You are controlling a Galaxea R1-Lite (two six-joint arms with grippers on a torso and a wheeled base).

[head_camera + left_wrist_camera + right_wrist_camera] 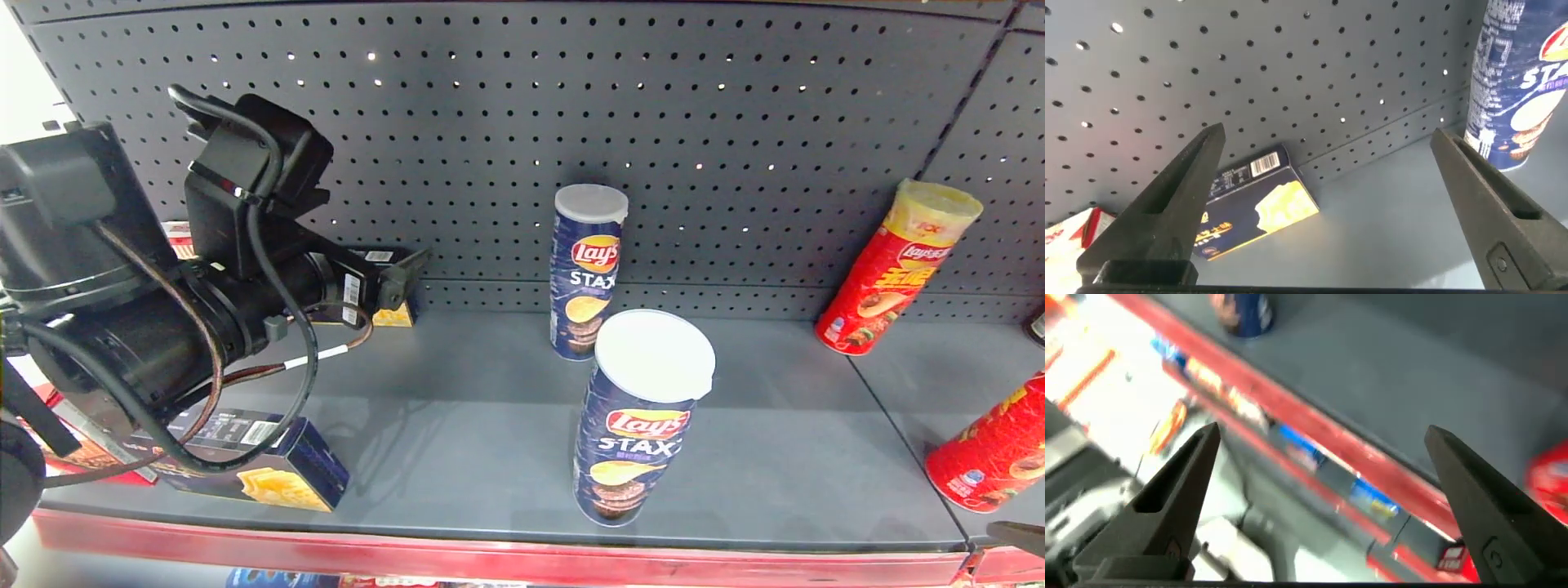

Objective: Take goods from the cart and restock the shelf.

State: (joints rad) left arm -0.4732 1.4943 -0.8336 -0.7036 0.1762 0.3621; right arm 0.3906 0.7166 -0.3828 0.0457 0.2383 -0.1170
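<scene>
Two dark blue chip cans stand upright on the grey shelf (457, 425), one at the back (586, 273) and one near the front edge (637, 416). My left gripper (402, 278) (1327, 135) is over the shelf's left back part, open and holding nothing. Just beyond its fingertips a dark blue box with yellow print (393, 314) (1253, 196) lies against the pegboard. The back can (1519, 82) stands off to one side of it. My right gripper (1323, 433) is open and empty, out in front of the shelf's red front edge (1290, 416).
A second blue box (269, 469) lies at the shelf's front left under my left arm. A red chip can (894, 269) stands near the pegboard at the right, and another red can (992, 453) stands upright nearer the front. Bare shelf spreads between the boxes and blue cans.
</scene>
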